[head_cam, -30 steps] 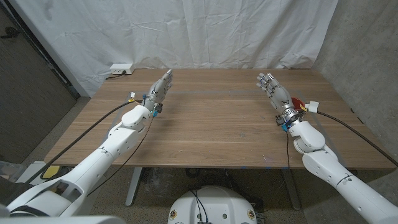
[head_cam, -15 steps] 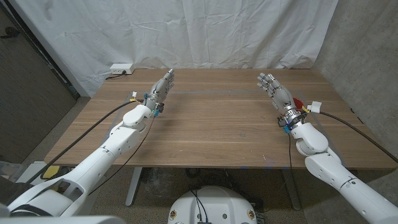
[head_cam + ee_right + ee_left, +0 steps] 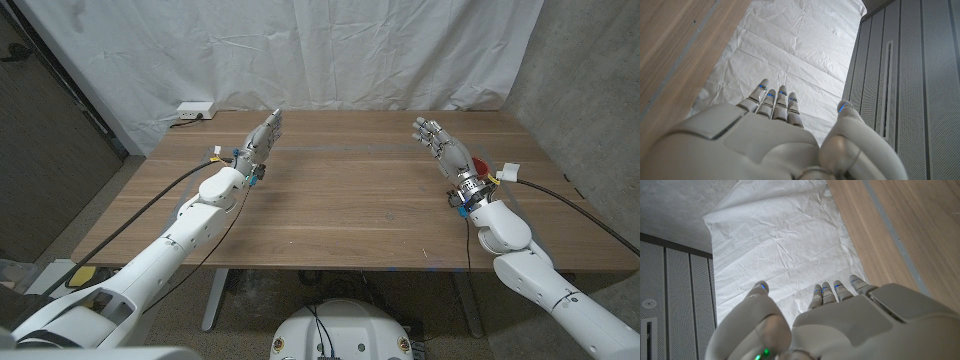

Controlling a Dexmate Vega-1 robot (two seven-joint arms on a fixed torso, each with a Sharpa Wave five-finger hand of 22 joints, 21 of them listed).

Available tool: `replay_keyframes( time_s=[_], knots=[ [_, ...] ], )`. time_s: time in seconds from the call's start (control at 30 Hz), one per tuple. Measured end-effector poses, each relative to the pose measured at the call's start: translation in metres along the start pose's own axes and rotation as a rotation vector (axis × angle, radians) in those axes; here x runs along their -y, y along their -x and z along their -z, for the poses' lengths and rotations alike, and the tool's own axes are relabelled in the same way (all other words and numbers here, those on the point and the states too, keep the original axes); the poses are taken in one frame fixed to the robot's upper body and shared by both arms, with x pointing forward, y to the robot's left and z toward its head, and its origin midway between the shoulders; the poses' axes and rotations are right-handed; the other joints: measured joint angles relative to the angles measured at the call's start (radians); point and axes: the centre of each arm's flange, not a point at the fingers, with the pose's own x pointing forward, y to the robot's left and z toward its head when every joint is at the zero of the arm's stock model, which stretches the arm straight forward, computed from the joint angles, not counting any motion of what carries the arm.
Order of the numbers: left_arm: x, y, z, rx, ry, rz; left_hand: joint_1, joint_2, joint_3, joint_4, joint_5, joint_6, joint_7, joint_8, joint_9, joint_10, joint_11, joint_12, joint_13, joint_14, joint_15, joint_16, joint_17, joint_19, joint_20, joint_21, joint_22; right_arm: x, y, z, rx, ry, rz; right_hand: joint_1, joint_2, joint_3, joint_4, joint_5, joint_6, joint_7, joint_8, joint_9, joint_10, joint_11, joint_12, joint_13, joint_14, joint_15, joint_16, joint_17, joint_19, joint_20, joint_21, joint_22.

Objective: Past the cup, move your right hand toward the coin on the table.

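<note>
edging only slightly across the table (image 3: 340, 200), the right hand (image 3: 442, 148), fingers spread and holding nothing, has barely advanced; no cup or coin is discernible.

**Free room on the table**

Wide bare tabletop (image 3: 350, 200) between left hand (image 3: 258, 146) and right hand (image 3: 445, 150); both raised, fingers apart, holding nothing. Small red thing (image 3: 481, 163) just beside right wrist, partly hidden. White box (image 3: 195, 109) at far left corner. White sheet (image 3: 300, 50) closes off the far edge.
</note>
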Motion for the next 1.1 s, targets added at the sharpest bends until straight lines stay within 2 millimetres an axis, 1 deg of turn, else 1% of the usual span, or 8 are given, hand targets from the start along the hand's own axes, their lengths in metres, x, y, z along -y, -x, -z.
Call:
replay_keyframes(
  time_s=[0.13,0.23,0.27,0.53,0.67,0.8,0.93,1.1],
  knots=[
    [0.002,0.000,-0.003,0.006,-0.001,0.005,0.000,0.000,0.000,0.000,0.000,0.000,0.000,0.000,0.000,0.000,0.000,0.000,0.000,0.000,0.000,0.000,0.000,0.000,0.000,0.000,0.004,-0.001,0.001,-0.002,0.004,0.015,-0.005,0.000,0.000,-0.001,-0.001,0.000,0.000,0.000,0.000,0.000,0.000,0.000,0.000,0.000,0.000,0.000,0.000,0.000,0.000,0.000,0.000,0.000],
    [0.003,0.000,-0.004,0.005,-0.003,0.004,0.000,0.000,0.000,0.000,0.000,0.000,0.000,0.000,0.000,0.000,0.000,0.000,0.000,0.000,0.000,0.000,0.000,0.000,0.000,0.000,0.004,-0.001,0.007,-0.006,0.003,0.032,-0.013,0.000,0.000,-0.001,-0.001,0.000,0.005,-0.005,0.000,0.000,0.000,0.000,0.000,0.000,0.000,0.000,0.000,0.000,0.000,0.000,-0.008,0.000],
    [0.004,0.000,-0.005,0.007,-0.002,0.003,0.000,0.000,0.000,0.000,0.000,0.000,0.000,0.000,0.000,0.000,0.000,0.000,0.000,0.000,0.000,0.000,0.000,0.000,0.000,0.000,0.004,-0.003,0.006,-0.008,0.012,0.036,-0.016,0.006,0.006,-0.001,-0.001,0.000,0.005,-0.005,0.000,0.000,0.000,0.000,0.000,0.000,0.000,0.000,0.000,0.000,0.000,0.000,-0.008,0.000],
    [0.009,-0.001,-0.004,0.005,0.000,0.009,0.000,0.000,0.000,0.000,0.000,0.000,0.000,0.000,0.000,0.000,0.000,0.000,0.000,0.000,0.000,0.000,0.000,0.000,0.000,-0.004,0.004,-0.006,0.012,-0.015,0.030,0.067,-0.029,0.005,0.005,-0.001,-0.001,0.000,0.009,-0.002,0.000,0.000,0.004,-0.004,0.000,0.000,0.000,0.000,0.000,0.000,0.000,0.000,-0.008,0.000],
    [0.011,-0.002,-0.004,0.005,0.000,0.011,0.000,0.000,0.000,0.000,0.000,0.000,0.000,0.000,0.000,0.000,0.000,0.000,0.000,0.000,0.000,0.000,0.000,0.000,0.000,-0.004,0.003,-0.007,0.014,-0.017,0.038,0.081,-0.034,0.005,0.005,0.003,-0.005,0.000,0.009,-0.002,0.000,0.000,0.007,-0.007,0.000,0.000,0.000,0.000,0.000,0.000,0.007,0.000,-0.008,0.000],
    [0.012,-0.003,-0.004,0.005,-0.001,0.011,0.004,0.004,-0.004,-0.004,0.000,0.000,0.000,0.000,0.000,0.000,0.000,0.000,0.000,0.000,0.000,0.000,0.000,0.000,0.000,-0.008,0.003,-0.008,0.015,-0.019,0.047,0.095,-0.038,0.005,0.005,0.003,-0.005,0.000,0.016,-0.009,0.000,0.000,0.007,-0.007,0.000,0.000,0.003,-0.004,0.000,0.000,0.007,0.000,-0.013,0.000],
    [0.012,-0.003,-0.004,0.005,-0.004,0.008,0.004,0.004,-0.004,-0.004,0.000,0.000,0.000,0.000,0.000,0.000,0.000,0.000,0.000,0.000,0.000,0.000,0.000,0.000,0.000,-0.008,0.003,-0.009,0.016,-0.020,0.059,0.108,-0.040,0.005,0.005,0.000,-0.008,0.000,0.016,-0.009,0.000,0.000,0.007,-0.007,0.000,0.000,0.003,-0.004,0.000,0.000,0.011,-0.003,-0.014,0.000],
    [0.013,-0.003,-0.005,0.006,-0.006,0.007,0.004,0.004,-0.004,-0.004,0.000,0.000,0.000,0.000,0.000,0.004,0.004,0.000,0.000,0.000,0.000,-0.005,0.000,0.000,0.000,-0.008,0.003,-0.011,0.018,-0.021,0.073,0.126,-0.040,0.005,0.005,0.000,-0.008,0.000,0.018,-0.011,0.000,0.000,0.007,-0.007,0.000,0.000,0.004,-0.004,0.000,0.000,0.014,0.000,-0.014,0.000]
  ],
)
